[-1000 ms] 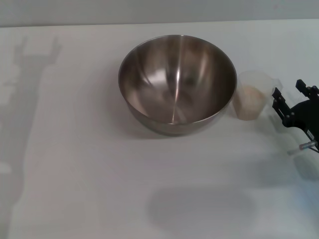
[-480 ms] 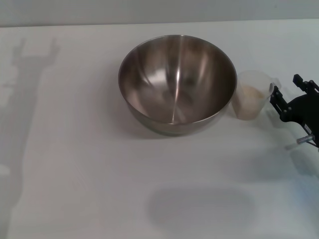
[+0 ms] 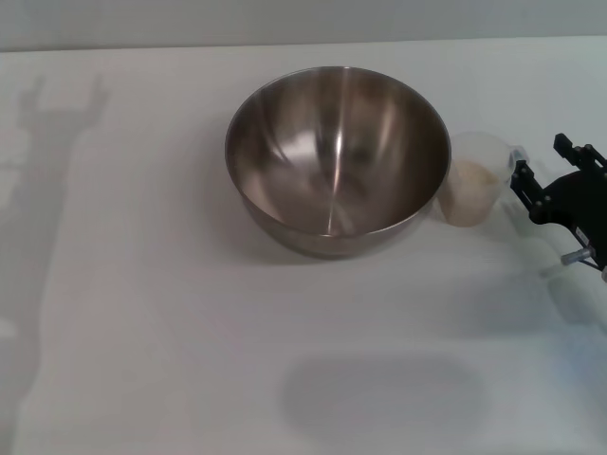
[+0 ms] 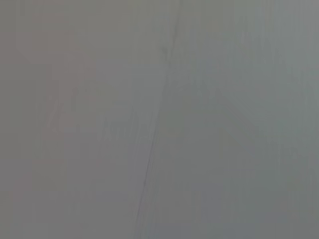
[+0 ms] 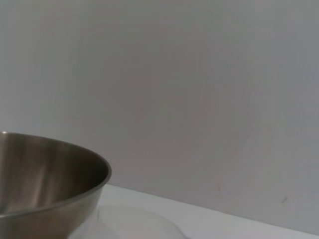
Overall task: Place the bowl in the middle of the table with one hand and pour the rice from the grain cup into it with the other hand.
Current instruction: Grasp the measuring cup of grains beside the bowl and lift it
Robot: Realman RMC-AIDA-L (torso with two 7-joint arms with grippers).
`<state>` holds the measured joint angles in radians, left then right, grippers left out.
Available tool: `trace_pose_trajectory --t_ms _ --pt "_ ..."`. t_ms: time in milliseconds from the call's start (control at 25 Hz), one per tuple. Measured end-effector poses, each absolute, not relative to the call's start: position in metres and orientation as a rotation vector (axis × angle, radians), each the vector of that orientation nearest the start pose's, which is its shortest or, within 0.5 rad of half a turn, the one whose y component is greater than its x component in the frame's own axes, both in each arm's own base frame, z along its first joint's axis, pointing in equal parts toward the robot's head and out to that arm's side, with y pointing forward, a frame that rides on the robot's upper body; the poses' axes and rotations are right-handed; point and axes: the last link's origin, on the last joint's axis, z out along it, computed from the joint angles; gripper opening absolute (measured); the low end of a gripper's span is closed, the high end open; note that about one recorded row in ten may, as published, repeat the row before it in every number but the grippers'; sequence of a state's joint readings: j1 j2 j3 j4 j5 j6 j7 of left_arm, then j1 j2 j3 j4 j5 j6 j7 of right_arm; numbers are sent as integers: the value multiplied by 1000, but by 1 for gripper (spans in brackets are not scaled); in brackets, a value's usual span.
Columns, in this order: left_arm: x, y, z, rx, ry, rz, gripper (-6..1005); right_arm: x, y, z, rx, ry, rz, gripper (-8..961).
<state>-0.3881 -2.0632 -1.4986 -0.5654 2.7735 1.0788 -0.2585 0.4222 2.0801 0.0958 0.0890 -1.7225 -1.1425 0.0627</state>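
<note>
**Right gripper at the grain cup: tip-over and spill risk**

Head view. The bowl (image 3: 337,156) stands on the table (image 3: 142,313), roughly central and slightly toward the far side, and it is empty. The grain cup (image 3: 477,180) stands upright just right of the bowl, close to or touching its wall, with the rice (image 3: 471,190) filling its lower part. My right gripper (image 3: 537,178) sits immediately right of the cup. My fingers (image 3: 524,182) are spread apart, holding nothing; one tip lies at the cup's right edge, and I cannot confirm contact. Hazard: the cup is light and narrow. If I advance off-centre, one finger will likely push the wall, tipping the cup against the bowl and scattering rice on the table. A grip closed too high or too hard could flex the plastic and let it slip during the lift. My left gripper is out of sight.

Left wrist view. Only a plain grey surface; nothing of the task appears.

Right wrist view. The bowl's rim and the cup's rim (image 5: 134,224) are near, with the wall (image 5: 199,99) behind. My own fingers are not shown here.
</note>
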Motion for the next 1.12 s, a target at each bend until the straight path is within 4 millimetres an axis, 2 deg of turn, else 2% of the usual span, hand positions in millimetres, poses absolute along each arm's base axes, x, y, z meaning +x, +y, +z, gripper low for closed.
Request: trace_pose_trajectory --t_ms 480,560,760,1120 --pt "-269 376 64 -1326 -447 -1059 870 344 307 -43 -1827 457 486 549" --pt "-269 376 64 -1326 -448 -1059 870 344 307 -43 -1828 456 486 303" --pt "-269 376 65 -1324 -447 -1060 870 344 307 -44 -1823 462 490 86" --pt "-269 375 66 -1320 -442 -1066 870 344 309 -40 -1778 482 504 13"
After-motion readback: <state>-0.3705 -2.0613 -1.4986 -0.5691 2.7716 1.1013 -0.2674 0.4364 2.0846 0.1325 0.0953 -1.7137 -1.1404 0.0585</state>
